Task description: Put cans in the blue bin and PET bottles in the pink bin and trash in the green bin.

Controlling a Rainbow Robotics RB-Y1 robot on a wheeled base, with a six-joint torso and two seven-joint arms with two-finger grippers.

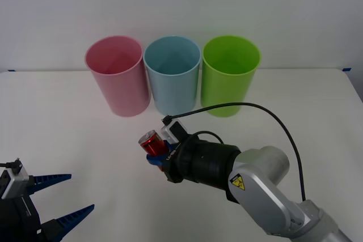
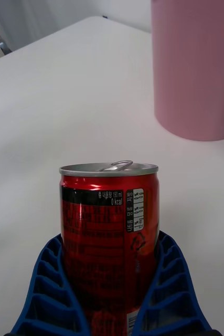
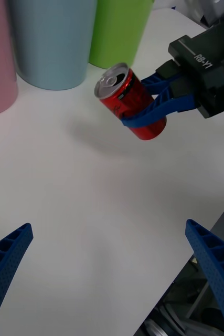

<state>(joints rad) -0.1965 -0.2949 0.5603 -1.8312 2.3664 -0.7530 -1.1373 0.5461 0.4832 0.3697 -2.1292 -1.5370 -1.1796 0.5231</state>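
Observation:
My right gripper is shut on a small red can with a silver top and holds it tilted above the table, in front of the bins. The right wrist view shows the can clamped between the blue fingers. In the left wrist view the can hangs clear of the table with its shadow below. The pink bin, the blue bin and the green bin stand in a row at the back. My left gripper waits open at the front left.
The white table ends at a pale wall behind the bins. A black cable arcs over my right arm. Blue tape marks sit at the table's back edge.

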